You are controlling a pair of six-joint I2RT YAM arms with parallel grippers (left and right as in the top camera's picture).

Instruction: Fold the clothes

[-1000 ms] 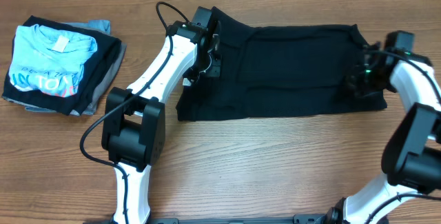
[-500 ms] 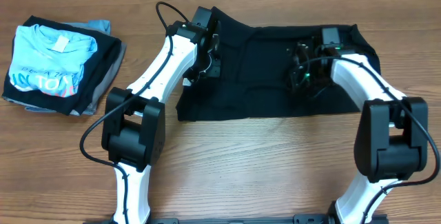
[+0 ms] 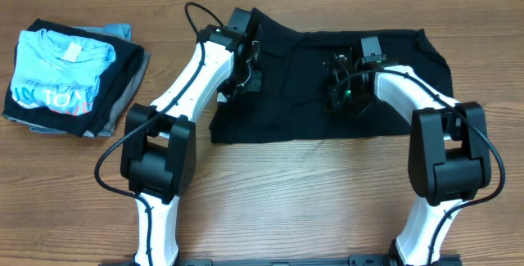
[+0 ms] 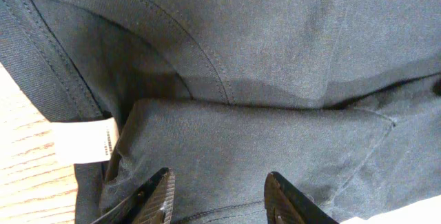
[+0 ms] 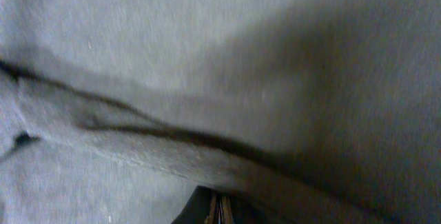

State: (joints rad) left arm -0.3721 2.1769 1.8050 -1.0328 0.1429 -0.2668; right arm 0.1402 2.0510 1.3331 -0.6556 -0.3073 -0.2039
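The clothes, a black T-shirt [image 3: 307, 114], lie spread across the back of the table, with the left part folded over and a white label [image 4: 79, 141] showing at the collar. My left gripper [image 3: 252, 68] hovers over the shirt's left part, open, and its fingertips [image 4: 162, 195] straddle bare fabric [image 4: 241, 58] without holding it. Over the shirt's middle right, my right gripper [image 3: 341, 92] is shut. A raised ridge of the black cloth [image 5: 172, 141] runs straight into its closed jaws [image 5: 219, 214].
A folded stack of clothes [image 3: 70, 78] sits at the far left, a light blue T-shirt with lettering on top of dark and grey garments. Bare wooden table [image 3: 311, 192] lies in front of the black shirt.
My left gripper has opened and stayed where it was. The right gripper has swept left from the shirt's right edge to its middle, still shut, and the right side of the cloth has shifted.
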